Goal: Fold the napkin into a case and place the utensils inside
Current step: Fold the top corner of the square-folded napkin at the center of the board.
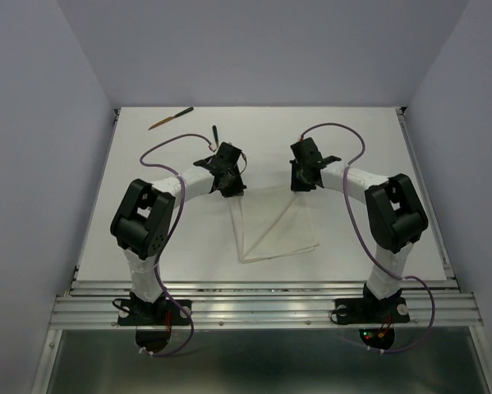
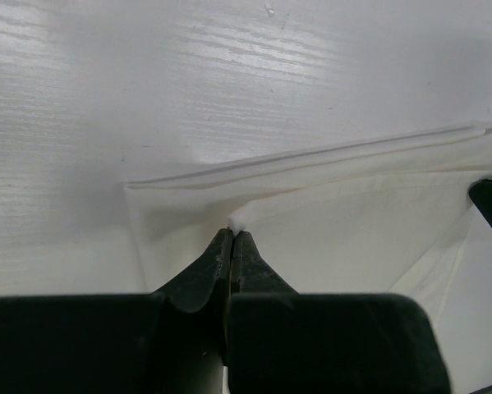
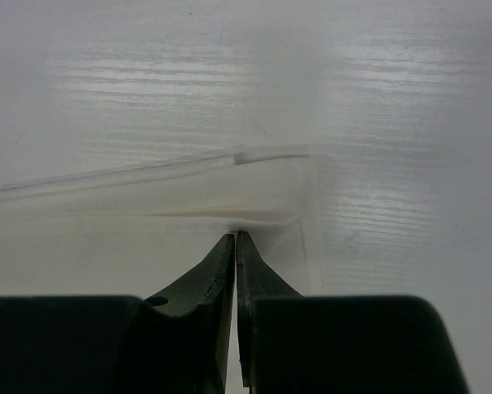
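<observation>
White cloth napkin, seen from above the rig, lies at the centre of the table. Its near edge rests on the surface toward 6 o'clock and its 2 far corners lie on the table.

The left gripper takes the corner at 11 o'clock of the cloth, and the right gripper takes the corner at 1 o'clock. Each wrist view shows the jaws pressed together with a small pinch of fabric caught at the tips, so both grip the napkin. Both wrist views also show a doubled strip of cloth along the far side. A faint diagonal line crosses the sheet in the overhead view.

The utensils remain outside the cloth. 1 brown stick lies at 11 o'clock near the far edge of the table. A 2nd utensil, darker, sits just beyond the left gripper toward 12 o'clock. Purple cables loop from each arm.

Step in hand, as judged: folding. No case is formed yet and nothing has been loaded.

The next move probably calls for both grippers to open and let go of the cloth.
</observation>
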You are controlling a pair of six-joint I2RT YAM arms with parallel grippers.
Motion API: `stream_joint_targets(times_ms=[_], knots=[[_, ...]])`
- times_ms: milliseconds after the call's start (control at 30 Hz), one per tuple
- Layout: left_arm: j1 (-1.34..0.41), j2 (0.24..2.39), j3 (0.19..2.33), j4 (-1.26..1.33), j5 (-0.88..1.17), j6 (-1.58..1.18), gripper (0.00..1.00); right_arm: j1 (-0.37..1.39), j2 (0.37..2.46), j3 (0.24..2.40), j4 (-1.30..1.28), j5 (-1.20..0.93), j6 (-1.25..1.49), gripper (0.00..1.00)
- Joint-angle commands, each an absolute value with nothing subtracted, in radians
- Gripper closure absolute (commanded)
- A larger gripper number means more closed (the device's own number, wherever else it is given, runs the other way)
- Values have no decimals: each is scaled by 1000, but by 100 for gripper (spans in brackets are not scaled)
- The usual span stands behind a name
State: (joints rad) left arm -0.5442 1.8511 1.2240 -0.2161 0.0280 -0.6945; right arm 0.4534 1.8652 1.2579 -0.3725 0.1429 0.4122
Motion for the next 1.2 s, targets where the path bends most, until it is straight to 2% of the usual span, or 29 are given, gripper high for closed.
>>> stream_joint_targets(times_ms=[0, 267, 333, 367, 433, 467, 567, 767, 833, 933, 967, 1033, 1167], knots=[[-551, 1842, 1252, -199, 11, -680, 100, 462, 1890, 1290, -333, 209, 426, 90], [-551, 1832, 1243, -198, -23, -675, 99, 462, 1908, 1279, -293, 219, 423, 90], [-551, 1818, 1243, -202, -26, -675, 93, 462, 1895, 1272, -287, 209, 422, 90], [-551, 1810, 1239, -206, -26, -675, 84, 462, 1870, 1269, -278, 198, 422, 90], [-551, 1787, 1236, -210, -29, -675, 75, 462, 1841, 1261, -275, 192, 423, 89], [-552, 1778, 1233, -219, -32, -675, 63, 462, 1813, 1258, -273, 195, 425, 89], [-555, 1737, 1226, -232, -43, -675, 48, 462, 1772, 1243, -273, 199, 431, 87], [-589, 1658, 1198, -265, -72, -680, 47, 453, 1720, 1183, -275, 225, 460, 84], [-609, 1643, 1186, -264, -57, -678, 50, 453, 1727, 1169, -273, 227, 468, 84], [-664, 1649, 1164, -261, -6, -658, 74, 453, 1746, 1157, -267, 218, 476, 84], [-673, 1651, 1146, -247, 56, -654, 86, 453, 1752, 1157, -261, 216, 476, 84], [-690, 1655, 1121, -232, 98, -647, 99, 453, 1759, 1163, -256, 213, 472, 85], [-719, 1644, 1020, -184, 181, -644, 100, 453, 1790, 1187, -250, 204, 457, 84]])
